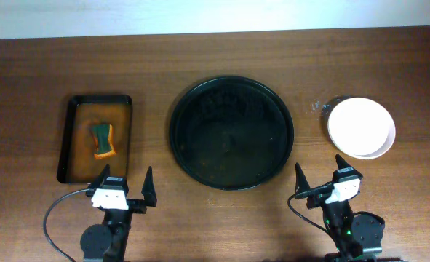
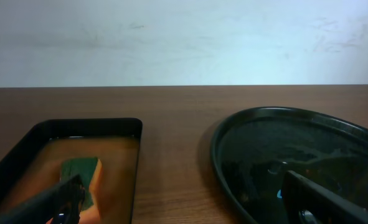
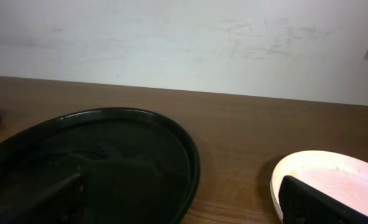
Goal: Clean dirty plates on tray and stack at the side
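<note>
The large round black tray [image 1: 231, 132] sits at the table's middle with no plates on it. It also shows in the left wrist view [image 2: 296, 155] and the right wrist view [image 3: 96, 162]. A white plate lies to the right of the tray, apart from it, and shows in the right wrist view [image 3: 333, 180]. My left gripper [image 1: 126, 185] is open and empty near the front edge, below the rectangular tray. My right gripper [image 1: 319, 175] is open and empty near the front edge, between the black tray and the white plate.
A small rectangular dark tray [image 1: 69, 138] with brownish liquid stands at the left and holds a green and orange sponge [image 1: 103, 140]. It also shows in the left wrist view [image 2: 22, 149], with the sponge [image 2: 84, 177]. A pale wall runs behind the table.
</note>
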